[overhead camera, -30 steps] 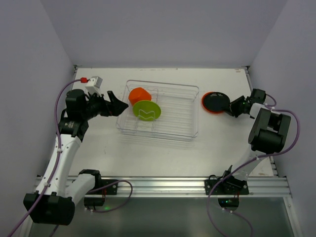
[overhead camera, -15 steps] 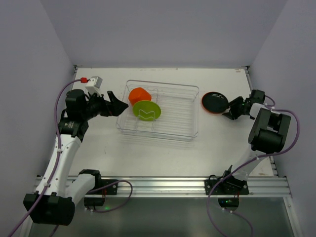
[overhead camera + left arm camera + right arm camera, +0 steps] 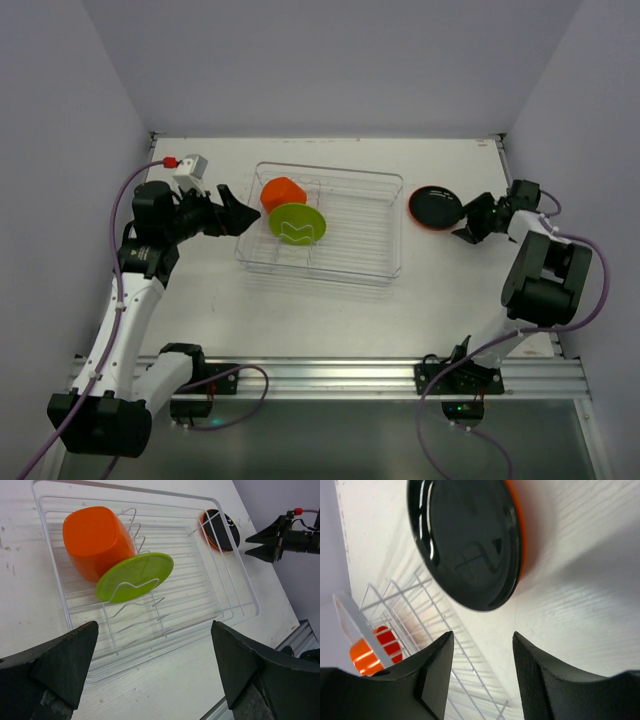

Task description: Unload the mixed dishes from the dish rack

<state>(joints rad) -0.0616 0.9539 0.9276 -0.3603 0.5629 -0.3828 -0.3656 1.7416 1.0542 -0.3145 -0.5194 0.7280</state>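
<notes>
Starting at the left of the clear plastic wire-divided dish rack (image 3: pixel 320 270): my left gripper (image 3: pixel 238 205) has not shifted over the last second. It hangs just off the rack's left end with its jaws spread wide and nothing in them.

The change is to the right of the rack. A second ago my right gripper (image 3: pixel 468 220) was up against the round black plate (image 3: pixel 436 205). Now it has drawn back a little and stands apart from it, jaws parted and empty. I read that as letting go of the plate: the black plate is out of the rack, and that arm is free for another move.

Inside the rack, the orange faceted plastic cup (image 3: pixel 283 192) lies tipped in the far-left part with its base turned toward the left wrist camera. Just right of it, the lime-green round plate (image 3: pixel 297 223) stands tilted in a wire divider and seems to lean on the cup. The right half of the rack shows only bare wires. I cannot make out any clear tumblers there, though clear plastic would be hard to spot.

Outside, just beside the rack's far-right corner, the black plate rests on the white table (image 3: pixel 300 320), nested in a round orange plate (image 3: pixel 520 535) whose rim peeks out around it.

So two dishes remain, both nearer my left arm.
</notes>
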